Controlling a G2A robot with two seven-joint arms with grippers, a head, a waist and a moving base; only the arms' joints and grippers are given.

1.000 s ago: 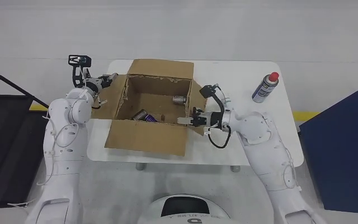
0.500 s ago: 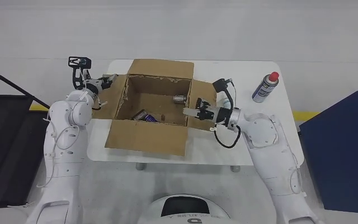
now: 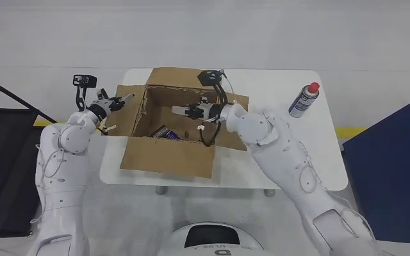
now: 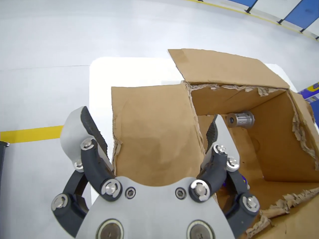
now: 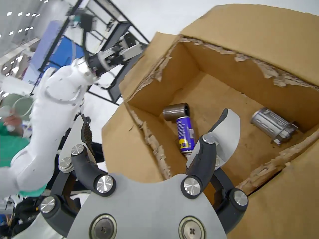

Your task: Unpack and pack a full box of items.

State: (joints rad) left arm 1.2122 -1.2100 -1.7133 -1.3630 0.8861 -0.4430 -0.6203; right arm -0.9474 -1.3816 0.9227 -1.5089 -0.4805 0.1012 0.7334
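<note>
Box (image 3: 170,157), flaps spread: my left gripper (image 3: 127,98), released, straddles the side flap (image 4: 154,138), likely steadying it; my right gripper (image 3: 181,111), released, hangs over the opening, facing the purple can (image 5: 184,131).

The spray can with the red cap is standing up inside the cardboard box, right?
Not inside. The spray can with the red cap is standing up on the table, apart from the cardboard box, as the top view shows.

The open mouth of the box (image 3: 168,160) is partly taken up by the right gripper (image 3: 180,111). The floor inside is blocked by a small can (image 5: 184,133), a dark cylinder (image 5: 176,111) and a ribbed metal part (image 5: 273,125); bare cardboard is left between them.
</note>
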